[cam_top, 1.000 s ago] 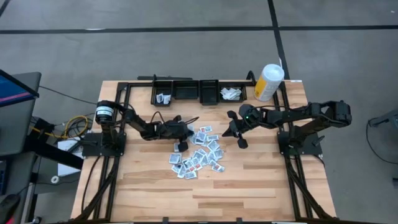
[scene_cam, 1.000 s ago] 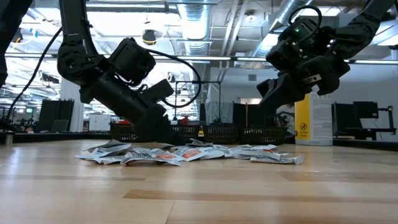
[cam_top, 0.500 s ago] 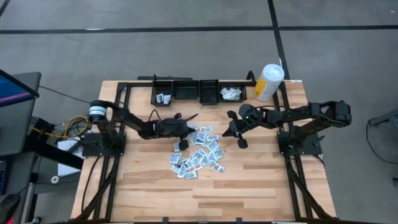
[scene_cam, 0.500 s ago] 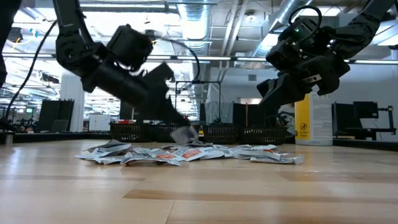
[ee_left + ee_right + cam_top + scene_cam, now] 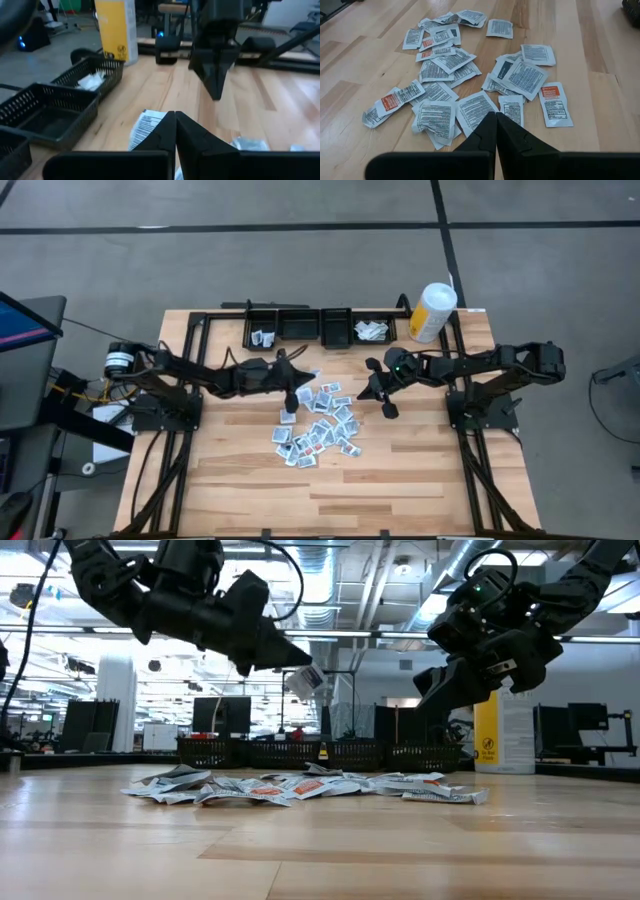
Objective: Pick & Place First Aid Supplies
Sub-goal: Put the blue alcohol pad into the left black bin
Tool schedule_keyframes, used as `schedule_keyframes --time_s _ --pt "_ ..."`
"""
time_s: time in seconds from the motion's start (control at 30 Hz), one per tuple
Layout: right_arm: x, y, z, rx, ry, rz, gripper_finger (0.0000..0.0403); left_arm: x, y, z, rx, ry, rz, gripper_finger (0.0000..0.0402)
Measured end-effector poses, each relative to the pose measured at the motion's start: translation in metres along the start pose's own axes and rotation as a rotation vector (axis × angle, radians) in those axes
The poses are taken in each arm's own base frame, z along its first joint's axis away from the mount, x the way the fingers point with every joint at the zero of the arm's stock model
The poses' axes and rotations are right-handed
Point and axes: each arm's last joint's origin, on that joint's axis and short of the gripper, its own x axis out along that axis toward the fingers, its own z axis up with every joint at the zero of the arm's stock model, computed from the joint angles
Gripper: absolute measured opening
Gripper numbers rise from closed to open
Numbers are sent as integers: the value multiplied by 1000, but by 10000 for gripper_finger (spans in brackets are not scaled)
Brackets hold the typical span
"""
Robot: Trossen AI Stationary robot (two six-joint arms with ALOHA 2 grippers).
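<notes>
Left gripper point(image 5: 296, 662) is hanging raised above the table, fingers pinching together on a packet point(image 5: 305, 679). Right gripper point(image 5: 378, 388) is hovering to the right, well above the table, its fingertips pressing together, carrying nothing.

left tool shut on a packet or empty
Shut on a packet. In the low view the left tool holds it in the air, above the pile; in the left wrist view the fingers meet.

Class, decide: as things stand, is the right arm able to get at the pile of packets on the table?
Probably yes. The right end effector hovers shut just beside the pile of packets, with nothing between them. The left end effector is raised clear, shut on a packet.
</notes>
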Motion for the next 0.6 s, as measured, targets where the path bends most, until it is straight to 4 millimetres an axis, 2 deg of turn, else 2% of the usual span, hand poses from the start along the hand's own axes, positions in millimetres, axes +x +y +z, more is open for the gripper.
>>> schedule_keyframes --time_s 0.4,0.6 --pt "0 0 0 1 0 0 0 -2 6 4 -39 -9 20 6" --pt "0 0 0 2 3 1 0 -8 21 12 -38 -7 72 6"
